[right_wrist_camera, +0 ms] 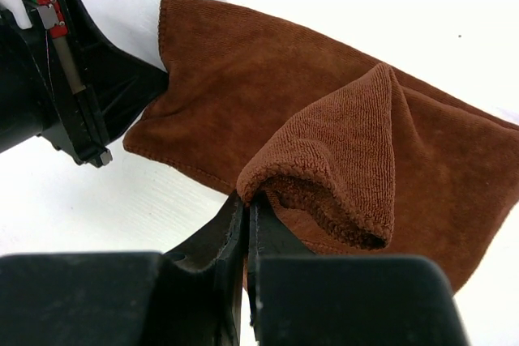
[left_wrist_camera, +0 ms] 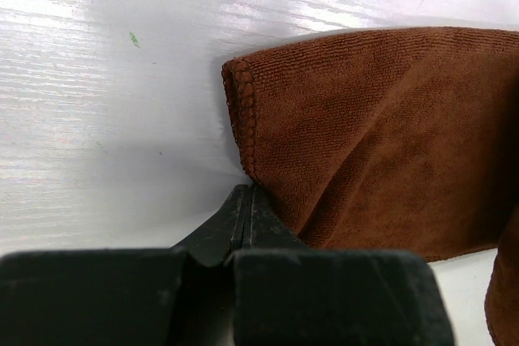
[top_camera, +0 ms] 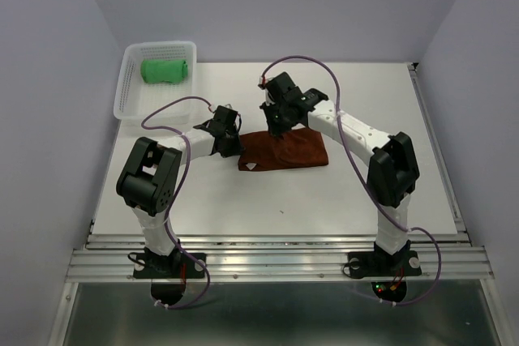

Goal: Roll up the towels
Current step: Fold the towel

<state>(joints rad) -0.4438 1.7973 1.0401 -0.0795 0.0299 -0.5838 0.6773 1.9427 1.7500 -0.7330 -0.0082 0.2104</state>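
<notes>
The main risk is that the brown terry-cloth towel [top_camera: 304, 153], lying folded near the middle of the white bench [top_camera: 340, 103], slips free or rolls crooked. The right gripper [right_wrist_camera: 247, 204] has its jaws closed on only a thin lip of a raised fold, so a quick pull could tear that pinch loose. The left gripper [left_wrist_camera: 246, 200] is closed narrow at the towel's left hem and seems to nip just the very edge. If that anchor gives, the cloth would probably drag across the slick surface instead of curling. The two grippers also sit near each other, so turning the fold leftward could knock them together. Nothing else crowds the towel. A green rolled towel [top_camera: 165, 70] lies in a white plastic mesh basket [top_camera: 130, 91] at the far left corner, well apart.
</notes>
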